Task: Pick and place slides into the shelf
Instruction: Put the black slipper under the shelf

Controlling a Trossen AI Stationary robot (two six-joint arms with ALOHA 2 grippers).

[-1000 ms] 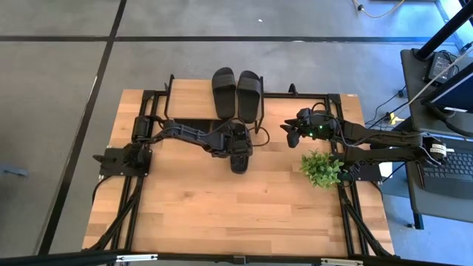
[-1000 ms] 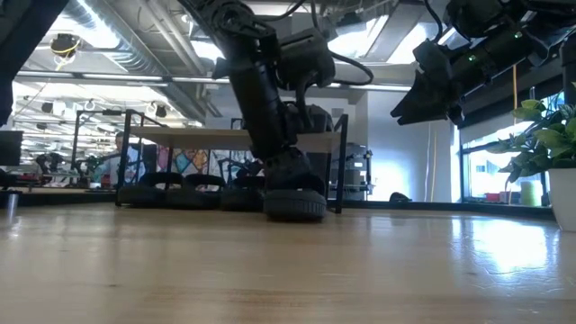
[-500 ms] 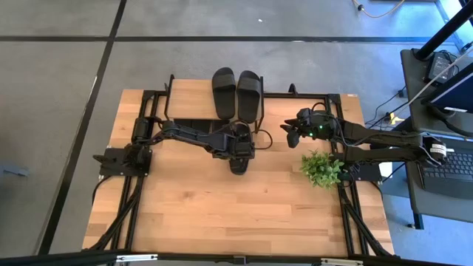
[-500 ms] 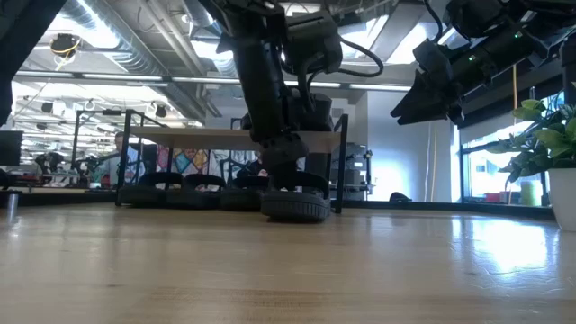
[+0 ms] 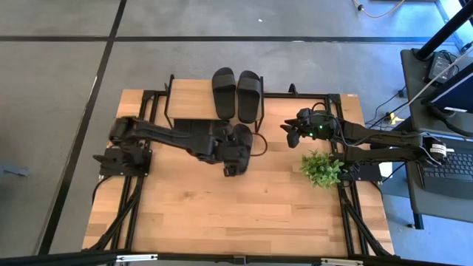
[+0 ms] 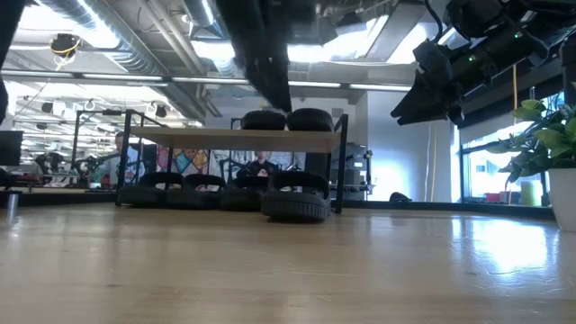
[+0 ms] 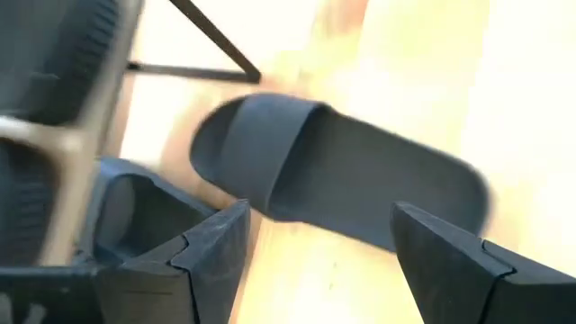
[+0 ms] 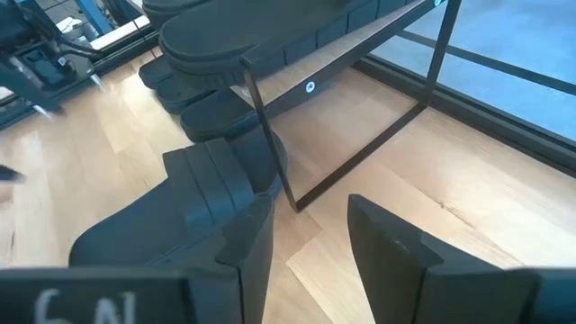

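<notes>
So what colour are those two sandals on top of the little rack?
Black, both slides; clearest in the high view.

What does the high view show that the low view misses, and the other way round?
Only the high view shows the whole potted plant. Only the low view shows the slides lined up under the shelf and the room behind. Both show the pair on top and the raised right gripper.

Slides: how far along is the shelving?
Done: two slides sit on the shelf top, others show under it. In hand: nothing; the left gripper is open above a slide lying by the shelf's front leg. Left: that slide. Right gripper waits nearby.
</notes>
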